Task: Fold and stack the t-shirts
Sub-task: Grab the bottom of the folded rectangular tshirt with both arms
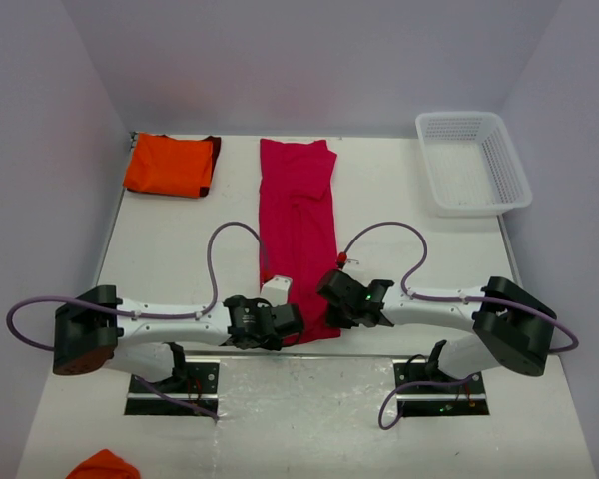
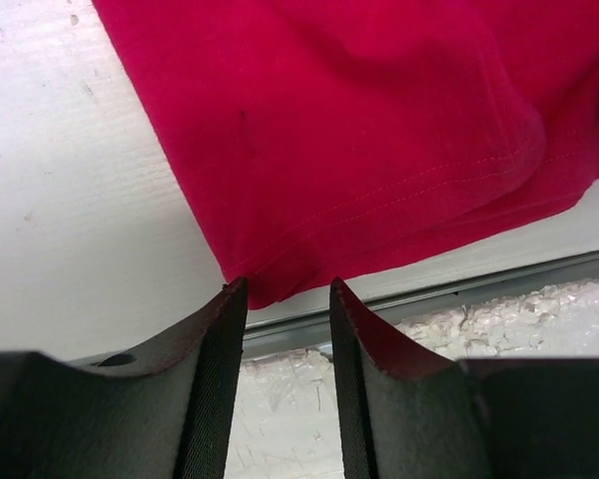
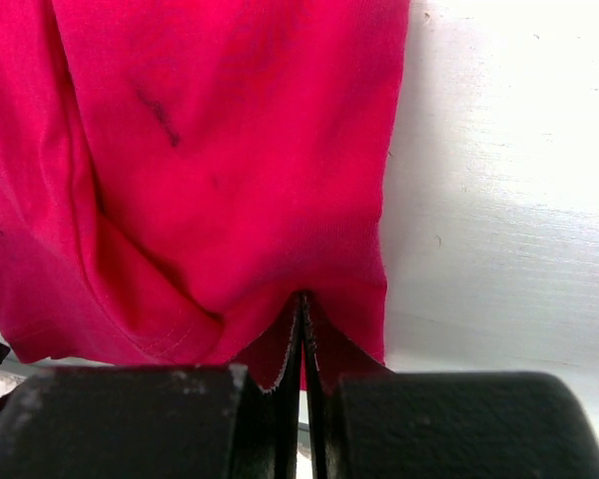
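Observation:
The crimson-pink t-shirt [image 1: 298, 215] lies on the table as a long narrow strip running from the back toward the arms. Its near hem fills the left wrist view [image 2: 379, 120] and the right wrist view [image 3: 230, 150]. My right gripper [image 1: 327, 287] [image 3: 302, 296] is shut on that hem near its right corner. My left gripper [image 1: 298, 321] [image 2: 288, 289] stands open at the hem's left corner. The cloth ends just at its tips and nothing lies between its fingers. The orange t-shirt [image 1: 168, 165] with a dark edge lies folded at the back left.
A white lattice basket [image 1: 504, 160] stands at the back right. A metal rail [image 2: 459, 284] across the table runs just under the shirt's hem. A bit of orange cloth [image 1: 105, 464] shows at the bottom left corner, beside the left arm's base.

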Tool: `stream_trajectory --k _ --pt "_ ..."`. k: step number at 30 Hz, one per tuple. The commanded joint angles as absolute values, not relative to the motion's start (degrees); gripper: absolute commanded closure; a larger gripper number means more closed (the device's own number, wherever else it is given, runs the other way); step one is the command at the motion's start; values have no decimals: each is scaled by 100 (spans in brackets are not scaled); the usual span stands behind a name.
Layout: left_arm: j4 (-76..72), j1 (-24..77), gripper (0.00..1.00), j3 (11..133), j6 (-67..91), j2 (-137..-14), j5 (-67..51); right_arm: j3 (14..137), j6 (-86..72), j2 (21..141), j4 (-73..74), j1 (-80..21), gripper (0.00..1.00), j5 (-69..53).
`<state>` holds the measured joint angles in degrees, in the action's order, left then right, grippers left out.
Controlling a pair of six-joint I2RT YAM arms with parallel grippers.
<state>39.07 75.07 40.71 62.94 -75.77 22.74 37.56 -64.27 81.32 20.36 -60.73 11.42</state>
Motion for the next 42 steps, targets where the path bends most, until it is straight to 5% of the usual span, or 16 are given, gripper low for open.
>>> stream_trajectory --k 1,21,32,42 --pt "3683 7523 60 4201 6179 -7725 2347 3498 -6451 8244 2373 -6108 100 1125" --pt "3665 7523 73 4157 6240 -7980 2329 3472 -6460 8262 2347 -6108 100 1107" --pt "3691 7523 100 4122 6284 -7980 2338 3463 -6495 8271 2347 -6108 100 1107" --pt "3744 7523 100 4087 6346 -7998 2373 3437 -6504 8314 2285 -6108 100 1081"
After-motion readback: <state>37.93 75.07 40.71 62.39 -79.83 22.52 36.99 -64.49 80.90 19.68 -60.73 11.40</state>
